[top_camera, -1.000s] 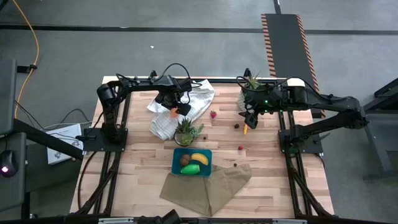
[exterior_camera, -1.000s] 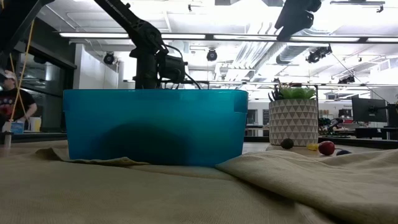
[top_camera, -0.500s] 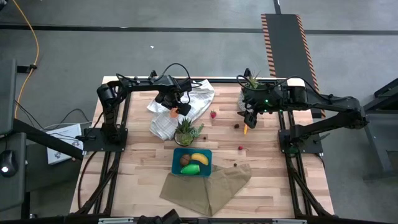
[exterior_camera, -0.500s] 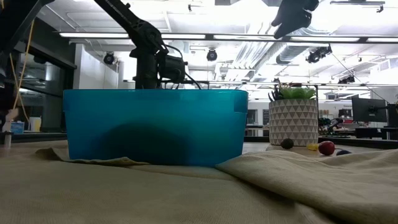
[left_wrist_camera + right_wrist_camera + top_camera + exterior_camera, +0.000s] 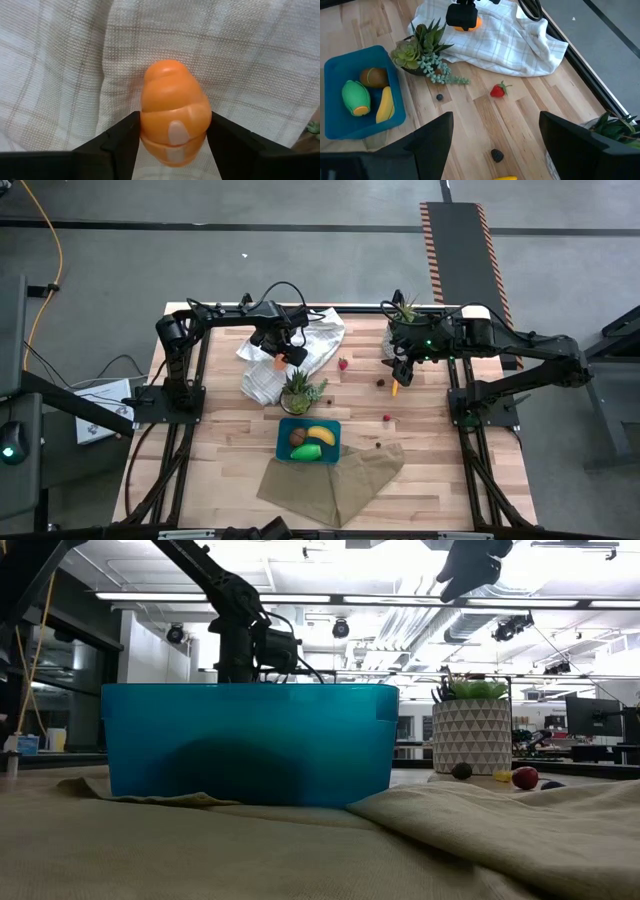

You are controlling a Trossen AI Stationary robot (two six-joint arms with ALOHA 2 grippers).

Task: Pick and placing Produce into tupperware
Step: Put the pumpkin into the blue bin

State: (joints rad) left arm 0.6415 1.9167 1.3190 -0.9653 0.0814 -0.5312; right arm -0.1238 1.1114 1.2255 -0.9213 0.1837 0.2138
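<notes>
The teal tupperware point(image 5: 309, 440) sits near the table's near edge and holds a brown kiwi point(image 5: 374, 76), a green pepper point(image 5: 356, 97) and a yellow banana point(image 5: 385, 104). My left gripper point(image 5: 283, 352) is over the white towel point(image 5: 297, 345), shut on an orange piece point(image 5: 174, 120). My right gripper point(image 5: 495, 150) hangs open above the table's right half. Below it a strawberry point(image 5: 497, 90), a dark berry point(image 5: 497, 155) and a tiny dark berry point(image 5: 439, 97) lie on the wood. A yellow-orange piece point(image 5: 396, 388) lies beside it. My left gripper pinches the orange piece between its two fingers, which sit on the piece's two sides point(image 5: 145, 127) at its wider end. The fingers come from above, pointing down at the towel. I cannot tell whether the piece is clear of the towel.
A spiky potted plant point(image 5: 300, 390) stands between the towel and the tupperware. A second one point(image 5: 405, 315) is at the far right corner. A tan cloth point(image 5: 335, 480) lies crumpled against the tupperware's near side. A red berry point(image 5: 387, 418) and a dark berry point(image 5: 377, 445) lie on bare wood.
</notes>
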